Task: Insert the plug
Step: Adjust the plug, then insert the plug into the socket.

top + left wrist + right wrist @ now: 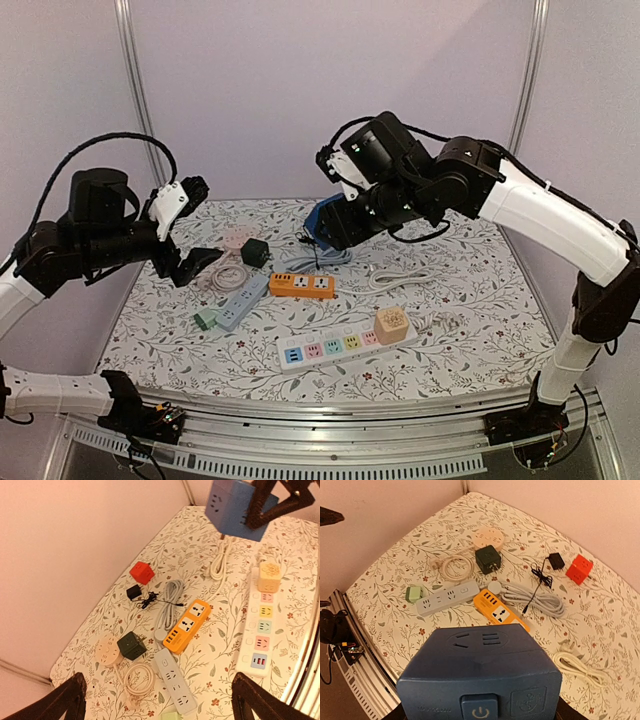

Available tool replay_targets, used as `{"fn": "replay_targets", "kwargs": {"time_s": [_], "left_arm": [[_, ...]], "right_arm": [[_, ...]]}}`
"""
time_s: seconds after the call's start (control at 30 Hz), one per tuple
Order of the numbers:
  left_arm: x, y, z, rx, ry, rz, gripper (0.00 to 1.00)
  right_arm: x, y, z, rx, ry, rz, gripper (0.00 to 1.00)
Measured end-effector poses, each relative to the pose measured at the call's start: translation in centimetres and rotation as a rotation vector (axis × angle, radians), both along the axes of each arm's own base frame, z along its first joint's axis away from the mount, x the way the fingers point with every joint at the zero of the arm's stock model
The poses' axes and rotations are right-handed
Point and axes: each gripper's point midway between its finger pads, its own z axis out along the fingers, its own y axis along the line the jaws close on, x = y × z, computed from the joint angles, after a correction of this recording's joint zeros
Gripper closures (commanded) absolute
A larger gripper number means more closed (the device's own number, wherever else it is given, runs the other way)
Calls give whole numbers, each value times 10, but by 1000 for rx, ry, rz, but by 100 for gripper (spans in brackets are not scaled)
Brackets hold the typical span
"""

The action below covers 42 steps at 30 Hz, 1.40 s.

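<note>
My right gripper (335, 225) is shut on a blue cube socket block (322, 222), held well above the back middle of the table. In the right wrist view the block (485, 675) fills the bottom, socket face and power button towards the camera; its plug prongs are hidden. It also hangs at the top of the left wrist view (237, 507). My left gripper (197, 265) is open and empty, above the table's left side; its dark fingers (70, 700) frame the bottom corners. A coiled white cable with a plug (400, 277) lies right of centre.
An orange power strip (301, 286) lies at centre, and a grey strip (243, 301) with a green adapter (206, 320) to its left. A long white strip (335, 347) near the front carries a tan cube (391, 324). A dark green cube (254, 252) and a pink round socket (235, 238) sit at the back left.
</note>
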Motion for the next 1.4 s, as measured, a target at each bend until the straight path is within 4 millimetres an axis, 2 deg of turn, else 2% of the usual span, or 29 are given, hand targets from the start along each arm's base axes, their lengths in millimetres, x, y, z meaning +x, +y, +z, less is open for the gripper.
{"fn": "replay_targets", "kwargs": {"time_s": [0.07,0.17,0.27,0.3,0.4,0.53,0.63,0.77,0.9,1.17,1.4], "left_arm": [[10,25,-20,-11,-1,118,1],[18,58,-48,-31,14,272,1],[20,85,-67,-74,22,392,1],[19,93,-71,-93,22,425,1],[17,108,-81,-148,25,490,1],[13,125,-93,-219,35,564,2],[10,133,-102,-268,55,603,2],[7,142,-114,-326,79,647,3],[5,151,-124,-373,96,692,2],[5,162,-118,-448,71,732,2],[5,168,-114,-476,58,752,2]], "right_arm": [[5,-8,-25,-32,69,-105,100],[-1,-21,-83,-122,198,-220,100],[-11,-36,-137,-222,299,-305,100],[-15,-40,-150,-250,325,-330,100],[-20,-47,-173,-291,369,-380,100],[-26,-49,-185,-290,420,-419,100],[-32,-43,-192,-276,469,-425,100],[-41,-35,-211,-288,534,-427,100],[-45,-42,-227,-321,558,-456,100],[-42,-45,-230,-324,542,-481,100],[-45,-49,-247,-336,558,-491,100]]}}
